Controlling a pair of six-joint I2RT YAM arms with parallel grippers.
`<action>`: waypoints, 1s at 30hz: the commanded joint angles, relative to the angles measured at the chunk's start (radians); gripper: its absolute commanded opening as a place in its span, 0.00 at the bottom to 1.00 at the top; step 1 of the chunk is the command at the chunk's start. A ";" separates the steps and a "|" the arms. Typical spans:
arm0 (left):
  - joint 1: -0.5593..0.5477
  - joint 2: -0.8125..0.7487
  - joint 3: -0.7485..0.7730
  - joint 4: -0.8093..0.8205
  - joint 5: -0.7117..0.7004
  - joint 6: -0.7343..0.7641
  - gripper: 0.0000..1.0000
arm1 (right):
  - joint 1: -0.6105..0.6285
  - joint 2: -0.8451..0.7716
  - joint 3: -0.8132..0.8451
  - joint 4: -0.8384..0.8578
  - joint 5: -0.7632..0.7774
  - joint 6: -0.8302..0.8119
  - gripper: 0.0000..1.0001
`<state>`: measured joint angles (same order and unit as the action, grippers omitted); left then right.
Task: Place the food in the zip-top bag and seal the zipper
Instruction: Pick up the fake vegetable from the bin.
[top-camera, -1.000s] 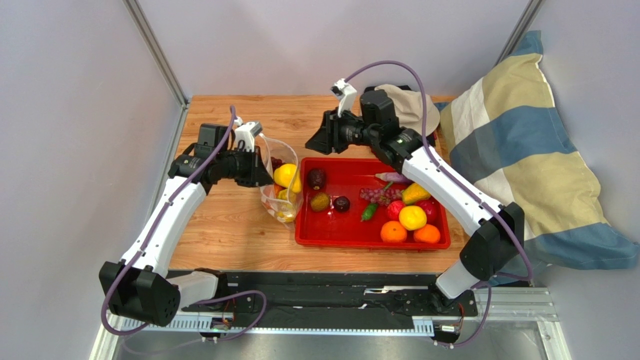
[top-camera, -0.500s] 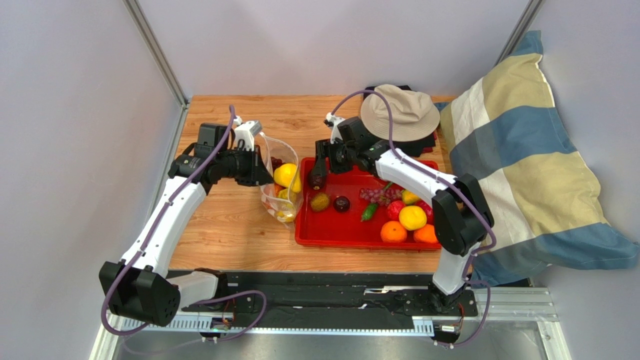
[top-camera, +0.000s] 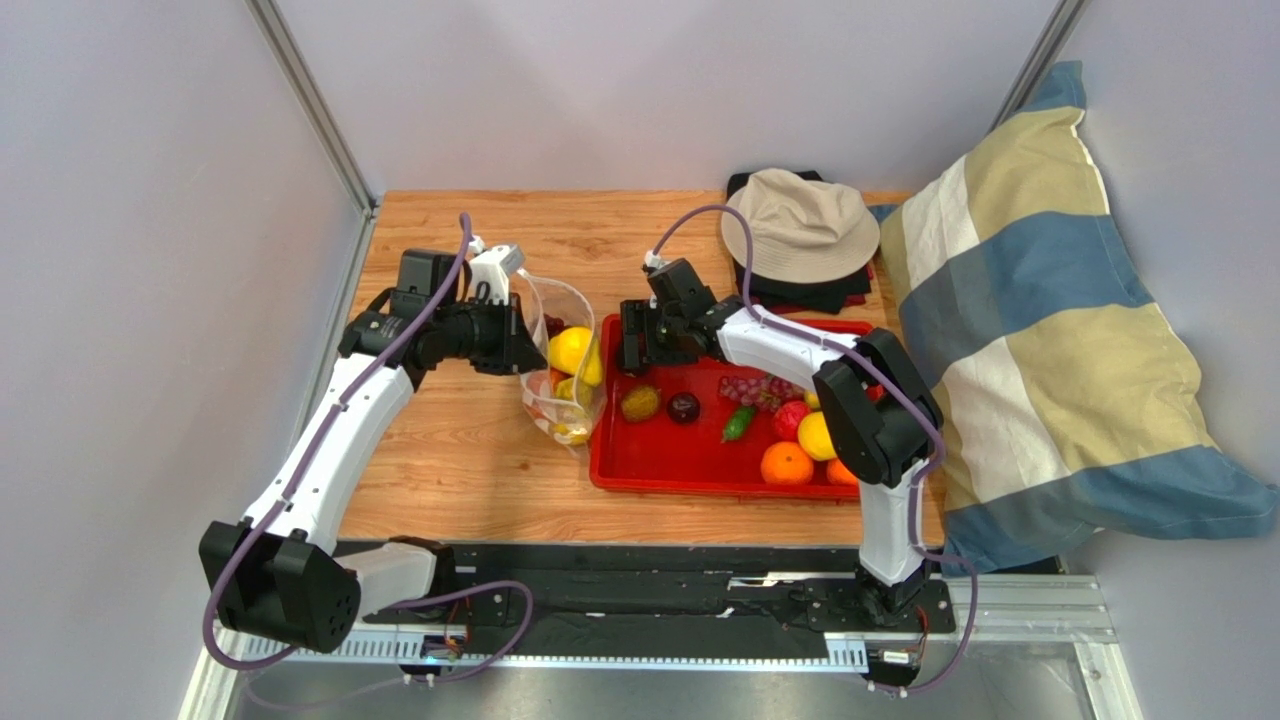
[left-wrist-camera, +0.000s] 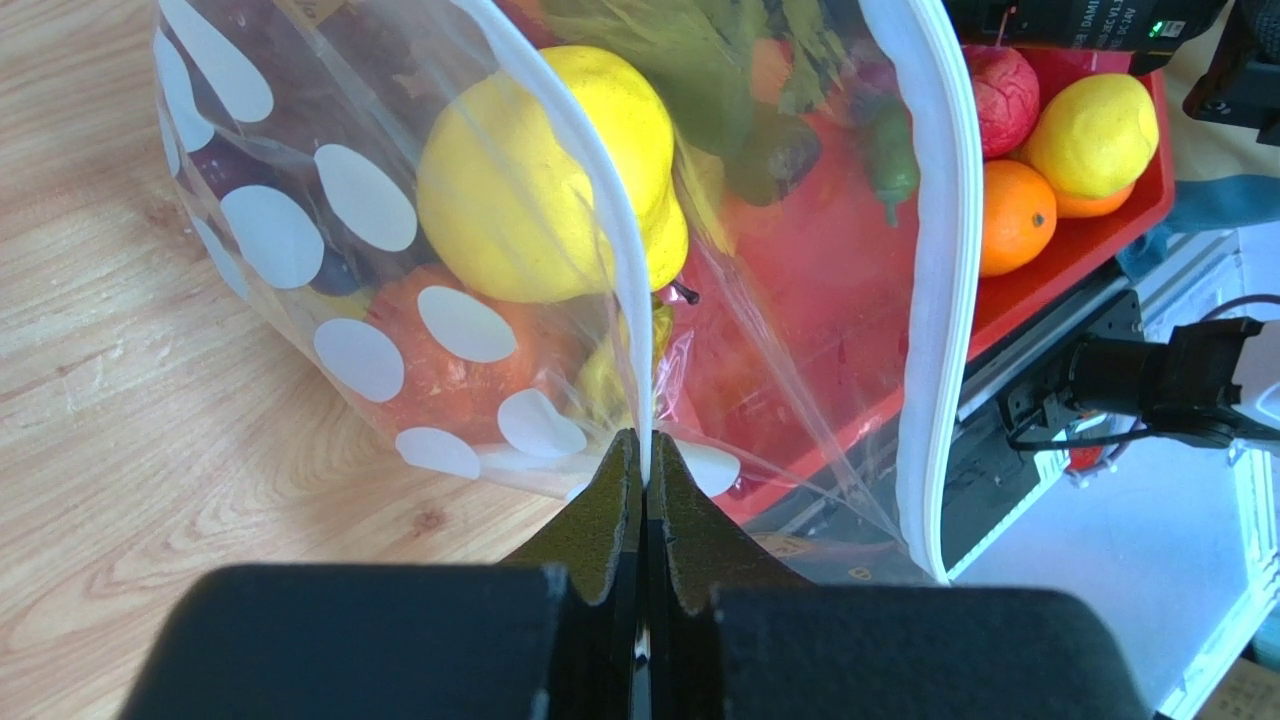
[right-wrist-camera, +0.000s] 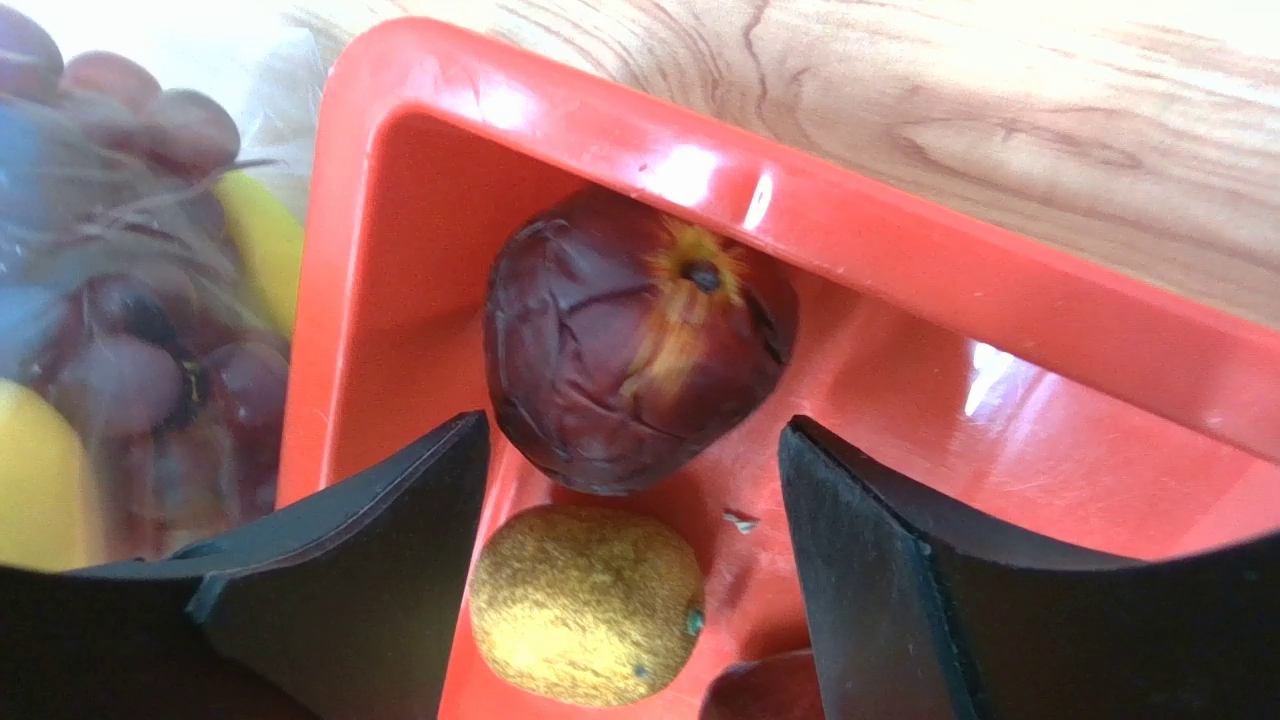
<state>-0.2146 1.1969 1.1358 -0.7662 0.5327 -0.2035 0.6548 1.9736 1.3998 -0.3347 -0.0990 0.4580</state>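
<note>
The zip-top bag (top-camera: 562, 365), clear with white dots, stands open on the wood just left of the red tray (top-camera: 676, 468). My left gripper (left-wrist-camera: 646, 450) is shut on the bag's near rim (left-wrist-camera: 609, 225); the white zipper (left-wrist-camera: 941, 300) rings the mouth. Inside lie a yellow round fruit (left-wrist-camera: 526, 165) and other food. My right gripper (right-wrist-camera: 631, 435) hangs open in the tray's far-left corner. A dark purple fruit (right-wrist-camera: 631, 353) sits just past its fingertips, and a brownish-yellow fruit (right-wrist-camera: 586, 600) lies on the near side of the gripper. Neither fruit is touched.
More fruit fills the tray's right half: an orange (top-camera: 786, 464), a yellow fruit (top-camera: 824, 435), grapes (top-camera: 747, 389), a red fruit (top-camera: 684, 407). A beige hat (top-camera: 800, 222) lies behind the tray, a striped pillow (top-camera: 1052, 315) at the right. Grey walls close in the table's left and back.
My right arm has swung down from above the tray's back edge into its far-left corner, and its jaws have spread wider. The left arm and bag have not moved.
</note>
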 joint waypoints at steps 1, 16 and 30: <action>0.003 -0.005 -0.002 0.021 0.003 -0.014 0.00 | 0.020 0.001 0.025 0.062 0.070 0.089 0.75; 0.003 0.012 0.013 0.007 0.010 0.001 0.00 | 0.016 -0.039 -0.008 0.065 0.125 0.097 0.43; 0.003 -0.019 0.051 -0.018 0.006 -0.020 0.00 | 0.032 -0.531 -0.035 -0.001 -0.014 -0.111 0.02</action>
<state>-0.2146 1.2045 1.1339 -0.7704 0.5301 -0.2039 0.6651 1.5860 1.3369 -0.3737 -0.0326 0.4610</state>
